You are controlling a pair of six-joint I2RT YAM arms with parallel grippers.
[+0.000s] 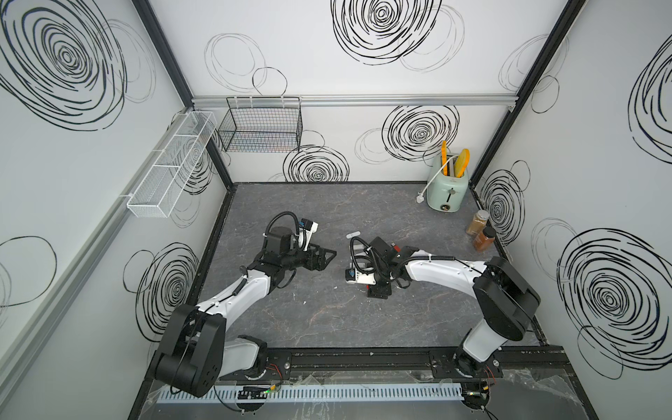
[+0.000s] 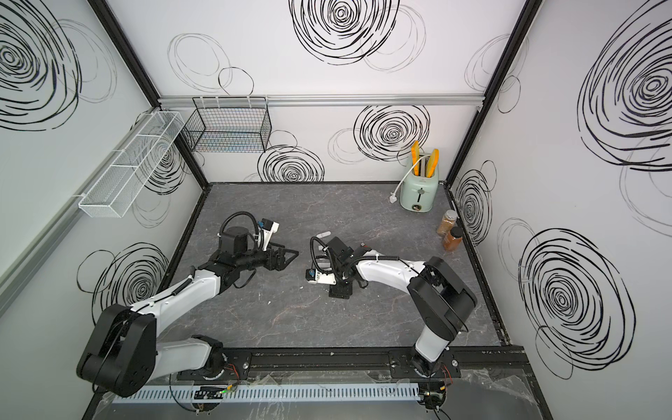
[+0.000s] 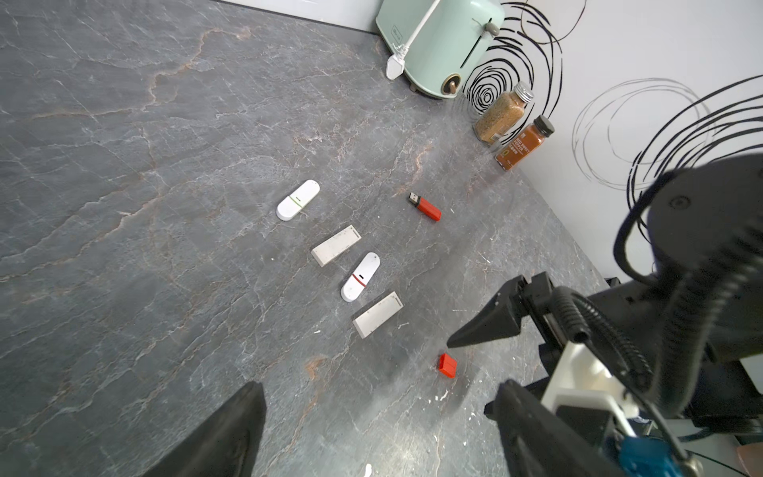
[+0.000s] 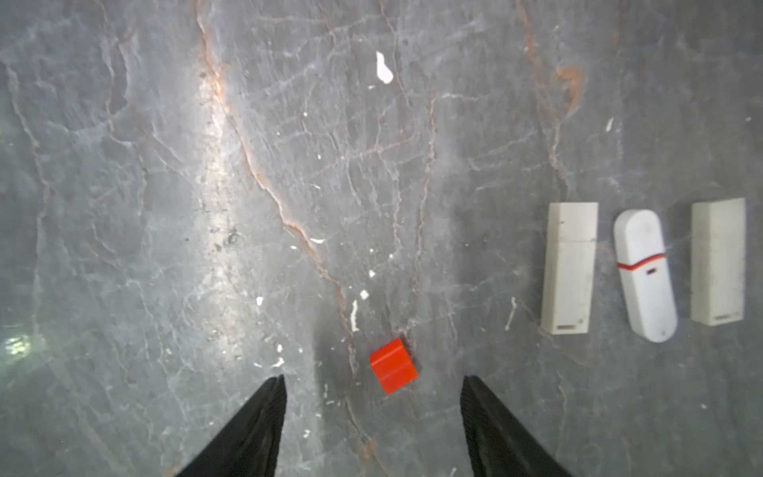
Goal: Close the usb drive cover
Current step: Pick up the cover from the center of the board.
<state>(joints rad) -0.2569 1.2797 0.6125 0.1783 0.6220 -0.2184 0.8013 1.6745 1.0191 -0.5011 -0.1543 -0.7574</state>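
The red usb drive lies on the grey table with its metal plug bare; in both top views it shows beside the right wrist. Its red cover lies apart from it on the table. My right gripper points down at the cover and is open. The cover sits just ahead of the gap between the fingertips, touching neither. My left gripper hangs open and empty a short way off.
Several capped white drives lie in a row between the red drive and the cover. A mint toaster and two spice jars stand at the back right. Wire baskets hang on the walls.
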